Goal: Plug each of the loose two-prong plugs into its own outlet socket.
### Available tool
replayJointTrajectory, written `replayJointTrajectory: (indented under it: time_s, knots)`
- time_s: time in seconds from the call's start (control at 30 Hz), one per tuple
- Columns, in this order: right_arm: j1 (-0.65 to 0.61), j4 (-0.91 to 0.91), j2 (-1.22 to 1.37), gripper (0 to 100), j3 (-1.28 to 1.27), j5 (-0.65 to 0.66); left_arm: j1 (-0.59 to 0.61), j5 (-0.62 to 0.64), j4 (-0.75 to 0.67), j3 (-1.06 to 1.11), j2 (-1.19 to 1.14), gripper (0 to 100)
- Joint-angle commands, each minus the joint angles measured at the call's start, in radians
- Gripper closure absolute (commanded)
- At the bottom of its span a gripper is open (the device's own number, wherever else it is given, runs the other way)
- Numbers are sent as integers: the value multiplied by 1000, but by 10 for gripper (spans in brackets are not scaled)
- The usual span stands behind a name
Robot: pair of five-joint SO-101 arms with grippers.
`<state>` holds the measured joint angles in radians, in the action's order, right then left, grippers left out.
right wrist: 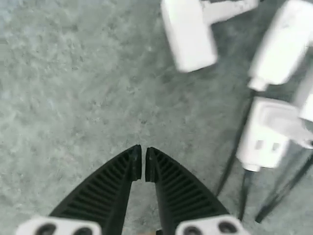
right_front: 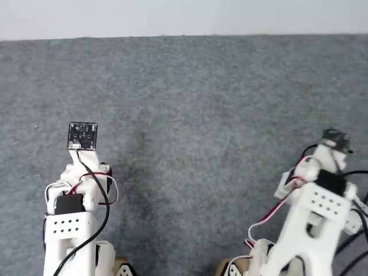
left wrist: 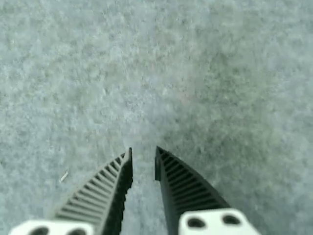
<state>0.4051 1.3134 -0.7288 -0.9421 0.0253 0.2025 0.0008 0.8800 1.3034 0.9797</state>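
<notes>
My right gripper [right wrist: 143, 148] hangs just above the grey carpet [right wrist: 73, 98], shut with nothing between its black ribbed fingers. Beyond it lie several white plug-like blocks: one [right wrist: 188, 32] farther off, another [right wrist: 281, 44] beside it, and a nearer one [right wrist: 264, 134] with thin black cords [right wrist: 232, 156] running from it. I cannot tell which are plugs and which are sockets. My left gripper [left wrist: 143, 151] is over bare carpet [left wrist: 195, 73], open by a narrow gap and holding nothing. In the high view the left arm [right_front: 75, 201] and right arm [right_front: 316, 195] stand at the near edge.
Grey carpet [right_front: 201, 103] covers the table up to a pale wall [right_front: 184, 17] at the back. Black cables [right_front: 353, 236] hang by the right arm at the right edge.
</notes>
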Motion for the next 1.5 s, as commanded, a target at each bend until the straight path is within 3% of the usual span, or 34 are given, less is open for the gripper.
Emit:
replayJointTrajectory:
  time_s: [0.0,0.37,0.57,0.73,1.07,1.33,1.47]
  knots:
    - [-102,-65,-62,990,-100,-6,6,-9,35,4,20,920]
    - [-358,-243,-249,990,-448,-11,35,-11,43,31,20,921]
    - [-364,-297,-441,990,-597,-9,34,-11,44,47,58,928]
    - [-364,-228,-641,990,-652,-9,26,-48,54,142,265,987]
    - [-361,1,-1099,989,-741,-8,25,-78,356,277,767,942]
    - [-363,-22,-1058,990,-741,-6,-18,-75,367,315,829,942]
    - [-360,-22,-1058,990,-740,-8,20,-77,350,380,842,938]
